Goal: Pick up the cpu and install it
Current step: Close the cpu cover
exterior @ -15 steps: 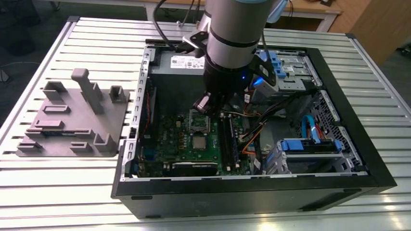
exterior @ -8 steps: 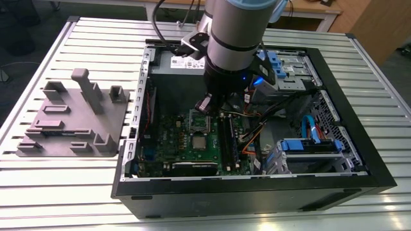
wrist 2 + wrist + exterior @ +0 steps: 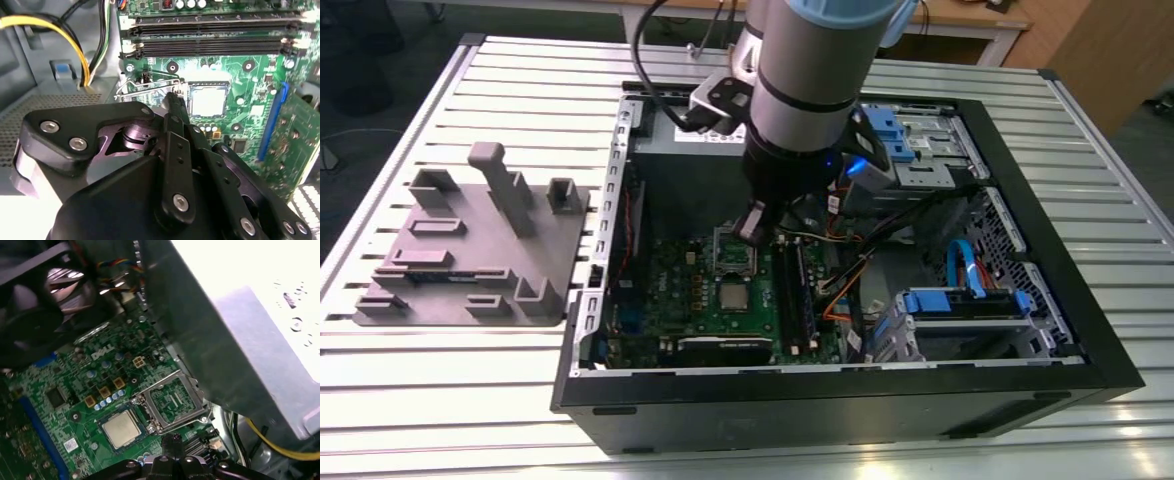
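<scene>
The cpu (image 3: 735, 296), a small square chip with a silver-grey top, lies flat in its socket on the green motherboard (image 3: 680, 300) inside the open computer case. In the first wrist view the cpu (image 3: 207, 100) (image 3: 121, 428) sits beside the silver-framed bracket (image 3: 172, 402), which is swung open with its greenish centre showing. My gripper (image 3: 754, 228) hangs low over the board near the bracket (image 3: 734, 252). Its fingers meet in one narrow tip (image 3: 174, 97) (image 3: 170, 439) next to the cpu's edge, shut with nothing between them.
The black case walls (image 3: 854, 385) ring the board. A grey fixture plate (image 3: 467, 250) lies on the slatted table at the exterior view's left. Memory slots (image 3: 210, 42), yellow cables (image 3: 50, 25), a black fan (image 3: 45, 290) and the grey box (image 3: 260, 340) crowd the socket.
</scene>
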Tool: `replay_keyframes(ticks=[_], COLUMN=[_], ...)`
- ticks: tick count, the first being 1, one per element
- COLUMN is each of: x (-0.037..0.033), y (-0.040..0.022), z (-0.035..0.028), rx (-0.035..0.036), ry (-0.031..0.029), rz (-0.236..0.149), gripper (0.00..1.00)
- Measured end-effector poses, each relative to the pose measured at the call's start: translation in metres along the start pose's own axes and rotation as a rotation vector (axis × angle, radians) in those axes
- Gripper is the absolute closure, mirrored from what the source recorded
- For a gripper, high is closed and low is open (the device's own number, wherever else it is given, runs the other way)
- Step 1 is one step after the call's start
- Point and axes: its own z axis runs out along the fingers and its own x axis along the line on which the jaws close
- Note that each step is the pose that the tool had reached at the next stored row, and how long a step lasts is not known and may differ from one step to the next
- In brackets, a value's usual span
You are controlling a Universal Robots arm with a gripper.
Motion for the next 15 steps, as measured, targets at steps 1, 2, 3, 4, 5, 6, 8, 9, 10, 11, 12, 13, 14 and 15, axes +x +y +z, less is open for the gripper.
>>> replay_keyframes(ticks=[1,2,3,4,5,6,8,9,10,11,12,13,14,15], x=[0.0,0.0,0.0,0.0001,0.0001,0.0002,0.0001,0.0001,0.0001,-0.0003,-0.0012,-0.0025,-0.0038,-0.005], y=[0.0,0.0,0.0,-0.0001,-0.0001,-0.0001,-0.0002,-0.0001,-0.0002,-0.0009,-0.0024,-0.0047,-0.0069,-0.009], z=[0.0002,0.0005,0.0007,0.0007,0.0008,0.0009,0.0009,0.0009,0.0011,0.0015,0.0022,0.0027,0.0035,0.0043], rx=[-0.0005,-0.0011,-0.0016,-0.0018,-0.0021,-0.0031,-0.0184,-0.0274,-0.0361,-0.0395,-0.0401,-0.0404,-0.0405,-0.0407], ry=[0.0014,0.0025,0.0034,0.004,0.0036,0.0019,-0.0256,-0.0412,-0.0563,-0.0624,-0.0633,-0.0629,-0.0624,-0.0622], rz=[-0.018,-0.034,-0.048,-0.056,-0.057,-0.057,-0.059,-0.06,-0.061,-0.062,-0.063,-0.065,-0.069,-0.072], gripper=[0.9,0.9,0.9,0.9,0.9,0.9,0.9,0.9,0.9,0.9,0.9,0.9,0.9,0.9])
